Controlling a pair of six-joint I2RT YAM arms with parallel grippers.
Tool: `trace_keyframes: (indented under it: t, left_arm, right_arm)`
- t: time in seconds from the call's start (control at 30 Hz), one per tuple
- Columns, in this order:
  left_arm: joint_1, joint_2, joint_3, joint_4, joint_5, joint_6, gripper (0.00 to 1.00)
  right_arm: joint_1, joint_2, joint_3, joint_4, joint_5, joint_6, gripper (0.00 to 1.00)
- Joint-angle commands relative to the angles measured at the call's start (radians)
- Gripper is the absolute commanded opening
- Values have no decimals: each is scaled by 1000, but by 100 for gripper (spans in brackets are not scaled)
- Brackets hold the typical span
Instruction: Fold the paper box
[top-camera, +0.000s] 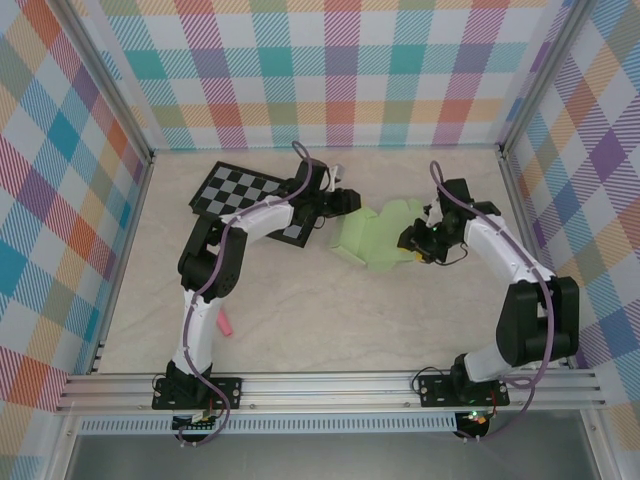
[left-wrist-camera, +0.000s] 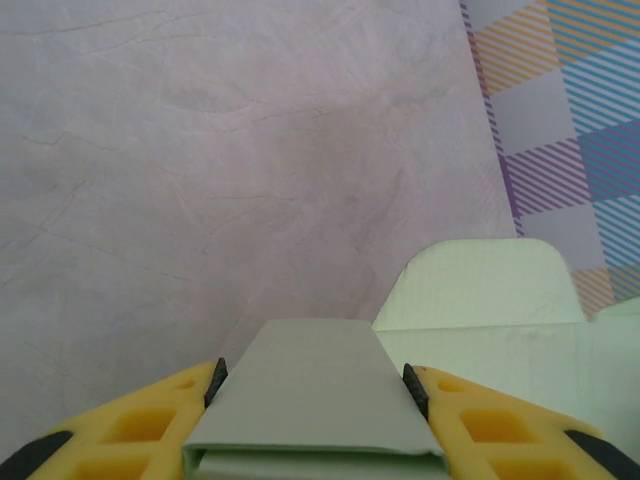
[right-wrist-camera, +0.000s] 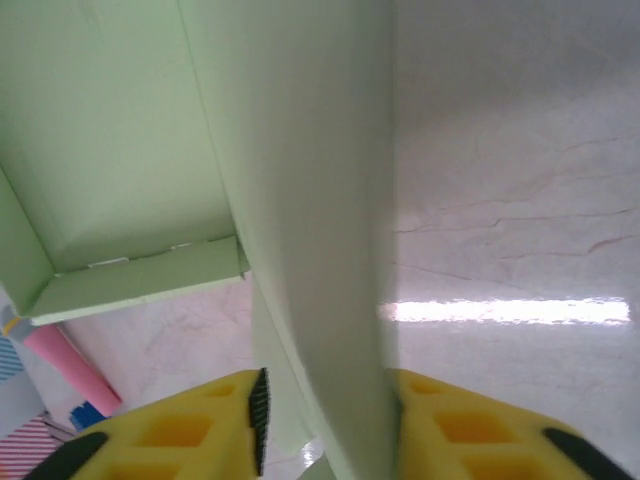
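Colour pale green: paper box (top-camera: 370, 240) half-folded, flaps raised, unmarked.

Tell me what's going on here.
Two robot arms are folding a pale green paper box at mid-table. The left arm has its jaws shut on a folded flap at the box's left side. The right arm has its jaws on an upright panel at the right. The box is only partly folded. A checkerboard lies to the left of it.
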Motion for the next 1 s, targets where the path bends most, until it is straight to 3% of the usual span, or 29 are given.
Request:
trace_keyframes:
  t: [0.0,0.03,0.2,0.37,0.53,0.7,0.97]
  left_arm:
    - [-16,-39,-42,87,-36,-61,36]
    - [-19,-36,-50,99,-41,-74,36]
    - [-38,-17,-89,180,-49,-134,39]
    - [-54,6,-103,226,-47,-173,40]
    - [-66,24,-100,237,-58,-189,39]
    - [-68,31,-103,248,-62,-202,39]
    - [-51,-16,-144,273,-44,-175,63]
  right_arm:
    - [4,46,87,-55,-4,-91,22]
    - [6,63,108,-76,22,-111,17]
    - [24,145,224,-189,130,-234,7]
    - [70,205,322,-272,160,-320,5]
    - [147,209,361,-272,105,-386,3]
    - [188,201,378,-276,180,-439,4]
    - [190,222,431,-362,502,-540,5]
